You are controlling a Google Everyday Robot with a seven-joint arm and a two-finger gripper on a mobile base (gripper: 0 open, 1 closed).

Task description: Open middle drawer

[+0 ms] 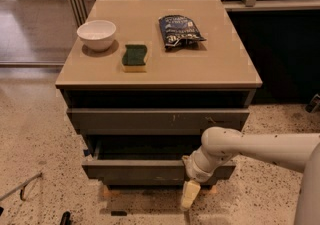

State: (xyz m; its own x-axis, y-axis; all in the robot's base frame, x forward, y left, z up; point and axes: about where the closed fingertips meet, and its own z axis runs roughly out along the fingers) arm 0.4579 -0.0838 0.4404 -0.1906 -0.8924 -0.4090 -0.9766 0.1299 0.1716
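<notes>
Tan cabinet top (pixel 210 64) on speckled floor (pixel 35 134); rail w/ metal legs behind. You see middle drawer (pixel 135 171) standing part-way out, dark gap above its front, under scratched top front (pixel 150 119). Gripper (pixel 188 195) at right end of that drawer front, hanging just below its lower edge; open or closed: can't tell. Count on top: 1 white bowl (pixel 97 34), 1 green sponge (pixel 135 56), 1 dark snack bag (pixel 179 31). Drawer fronts in plain view: 2.
</notes>
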